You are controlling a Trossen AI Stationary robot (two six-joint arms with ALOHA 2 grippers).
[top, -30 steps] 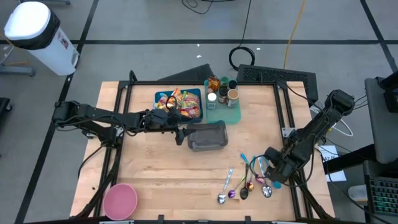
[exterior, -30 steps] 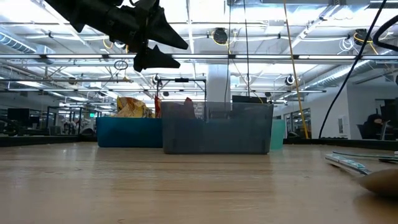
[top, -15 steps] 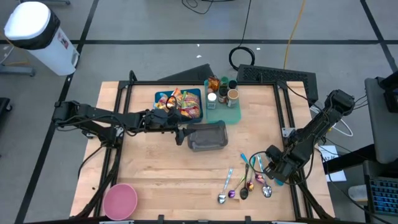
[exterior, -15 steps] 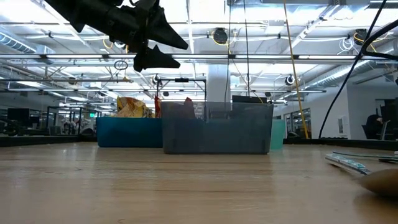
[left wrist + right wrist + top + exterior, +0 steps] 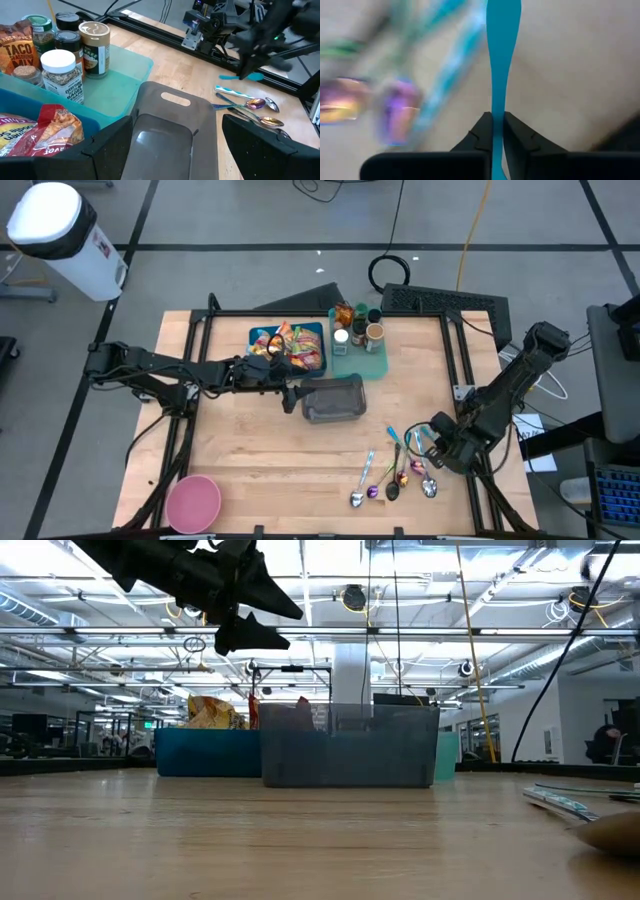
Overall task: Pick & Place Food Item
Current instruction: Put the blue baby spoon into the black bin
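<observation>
Snacks (image 5: 290,346) sit in the blue bin (image 5: 256,335) at the table's far side, right beside the open-jawed left gripper (image 5: 289,395), while the right gripper (image 5: 436,442) is off pinching a blue spoon handle (image 5: 499,75).

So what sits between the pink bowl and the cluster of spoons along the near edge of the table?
Nothing. In the high view the stretch from the pink bowl to the spoons is bare wood of the table.

Snack packs (image 5: 292,345) heaped in blue bin (image 5: 256,333), back-centre of table.
</observation>
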